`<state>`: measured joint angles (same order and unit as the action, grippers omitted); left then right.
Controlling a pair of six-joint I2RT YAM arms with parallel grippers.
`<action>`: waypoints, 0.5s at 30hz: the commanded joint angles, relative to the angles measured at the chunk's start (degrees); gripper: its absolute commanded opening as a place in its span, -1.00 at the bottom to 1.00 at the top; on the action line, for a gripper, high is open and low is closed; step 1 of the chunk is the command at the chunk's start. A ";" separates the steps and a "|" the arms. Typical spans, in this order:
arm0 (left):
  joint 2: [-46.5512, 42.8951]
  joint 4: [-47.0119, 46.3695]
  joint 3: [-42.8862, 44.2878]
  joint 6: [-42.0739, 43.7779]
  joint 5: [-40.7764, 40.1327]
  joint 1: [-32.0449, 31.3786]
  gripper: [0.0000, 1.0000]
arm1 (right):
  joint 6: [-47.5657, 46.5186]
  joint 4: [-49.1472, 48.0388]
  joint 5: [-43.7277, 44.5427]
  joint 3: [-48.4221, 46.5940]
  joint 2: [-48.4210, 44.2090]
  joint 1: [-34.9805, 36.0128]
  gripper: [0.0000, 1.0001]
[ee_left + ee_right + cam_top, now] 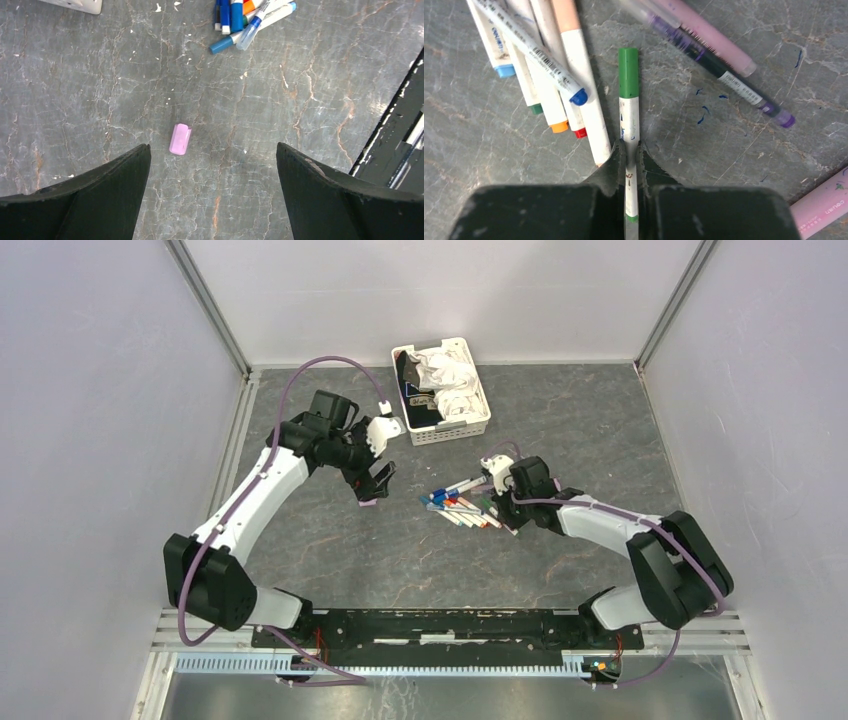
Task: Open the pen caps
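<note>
Right wrist: hand (pixel 629 148) on green-capped pen (pixel 628 111)

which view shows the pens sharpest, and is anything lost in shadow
Right wrist view: sharpest, green-capped pen crisp, the right gripper pinching it nearly black. Left wrist view: pink cap sharp, left gripper open, its fingers dark and featureless. Top external view: even light, pens tiny.
</note>
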<state>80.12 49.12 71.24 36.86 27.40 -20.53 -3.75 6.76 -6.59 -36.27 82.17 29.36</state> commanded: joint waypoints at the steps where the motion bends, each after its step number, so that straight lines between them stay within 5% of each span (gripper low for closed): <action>1: -2.11 1.70 0.84 2.47 4.69 0.12 1.00 | 0.67 3.50 -1.96 -0.60 -3.67 0.50 -0.97; 9: -2.23 4.81 1.01 7.96 9.34 0.06 1.00 | -0.47 11.01 -7.82 -6.03 -9.89 0.52 -1.00; 15: -4.04 5.68 -0.42 14.24 13.88 -1.39 1.00 | 2.29 10.67 -21.74 -9.20 -12.76 0.97 -1.00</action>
<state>78.61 53.69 70.94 44.80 36.25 -20.71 -3.38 17.67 -16.93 -41.63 71.22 29.67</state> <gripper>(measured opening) 0.996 0.025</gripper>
